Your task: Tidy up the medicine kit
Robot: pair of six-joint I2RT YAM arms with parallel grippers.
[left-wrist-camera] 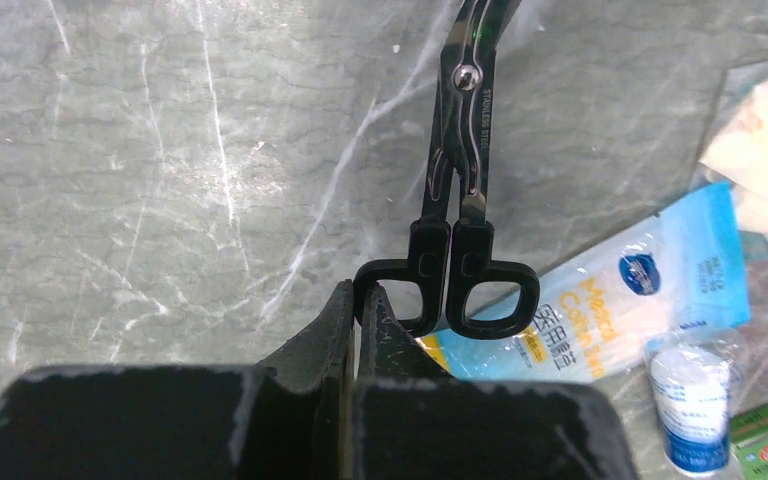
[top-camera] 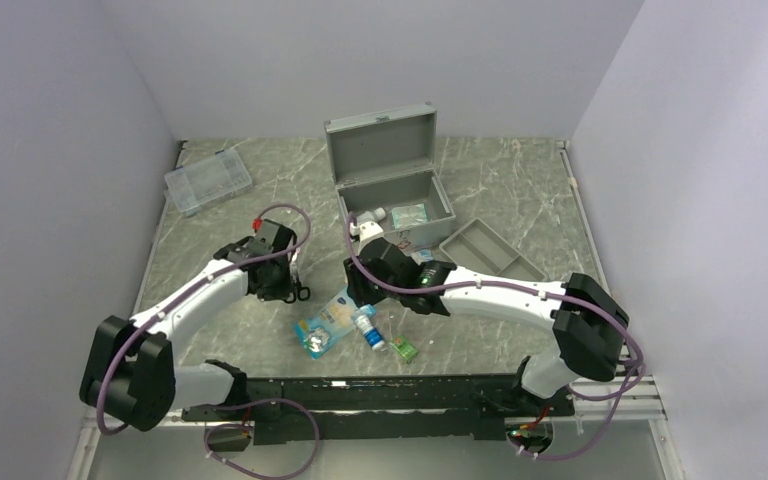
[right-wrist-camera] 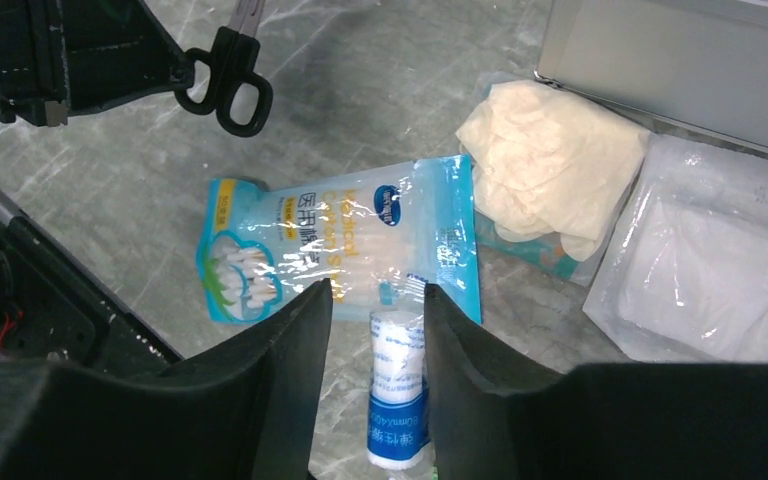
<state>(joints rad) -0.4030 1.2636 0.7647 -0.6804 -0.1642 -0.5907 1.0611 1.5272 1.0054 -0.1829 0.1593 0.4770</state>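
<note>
The desk (top-camera: 520, 190) has a grey-green marble pattern veined in white. The medicine kit (top-camera: 385, 150) is plain silver-grey, the divided tray (top-camera: 490, 255) a duller grey. The scissors (left-wrist-camera: 450, 245) have black handles and black blades. The swab packet (right-wrist-camera: 345, 235) is light blue and white with a yellow strip, the bandage roll (right-wrist-camera: 398, 390) white with a blue label. The gloves (right-wrist-camera: 550, 150) are cream, the small box (top-camera: 405, 350) green, the right fingers (right-wrist-camera: 280, 370) black.
</note>
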